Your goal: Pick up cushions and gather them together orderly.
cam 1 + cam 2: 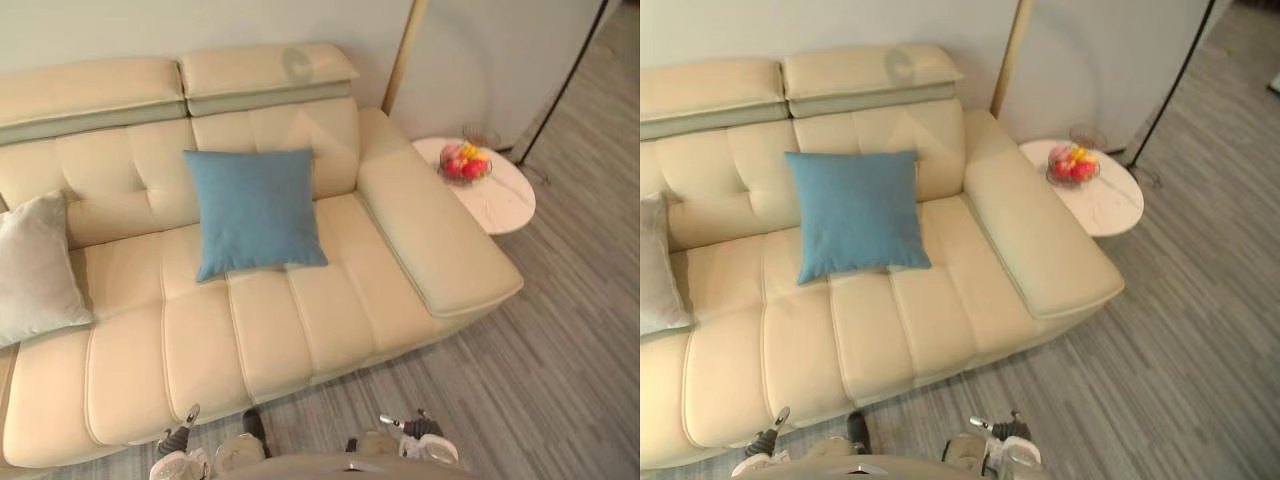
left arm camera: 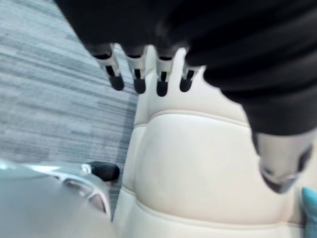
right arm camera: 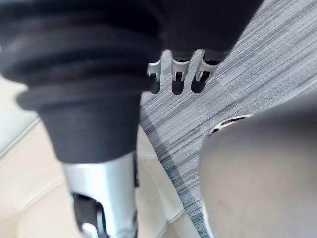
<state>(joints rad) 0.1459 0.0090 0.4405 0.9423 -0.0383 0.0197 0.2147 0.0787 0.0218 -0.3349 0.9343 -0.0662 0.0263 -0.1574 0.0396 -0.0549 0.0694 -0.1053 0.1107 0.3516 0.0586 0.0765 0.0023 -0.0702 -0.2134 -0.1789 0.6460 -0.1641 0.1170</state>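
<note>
The blue cushion (image 1: 255,210) leans upright against the backrest of the cream sofa (image 1: 300,320), just left of the frame's centre, with its lower edge on the seat. The pale grey cushion (image 1: 35,265) stands at the left edge of the frame, also against the backrest. It is well apart from the blue one, with bare seat between them. The left eye view takes in most of the grey cushion's width, while the right eye view cuts it to a narrow strip at its left border.

The left wrist view looks along the left hand (image 2: 162,74). Its fingers are straight and relaxed, a little spread, hanging over the sofa's front edge. A sliver of the blue cushion sits at that view's lower right corner. The right wrist view gives the right hand (image 3: 178,69), its fingers loose and apart over the striped grey floor (image 1: 560,350), beside the sofa's edge.

At the upper right of the eye views, a round white side table (image 1: 505,205) stands just beside the sofa's armrest and carries a bowl of fruit (image 1: 464,163). A thin black pole (image 1: 565,80) slants up behind the table.
</note>
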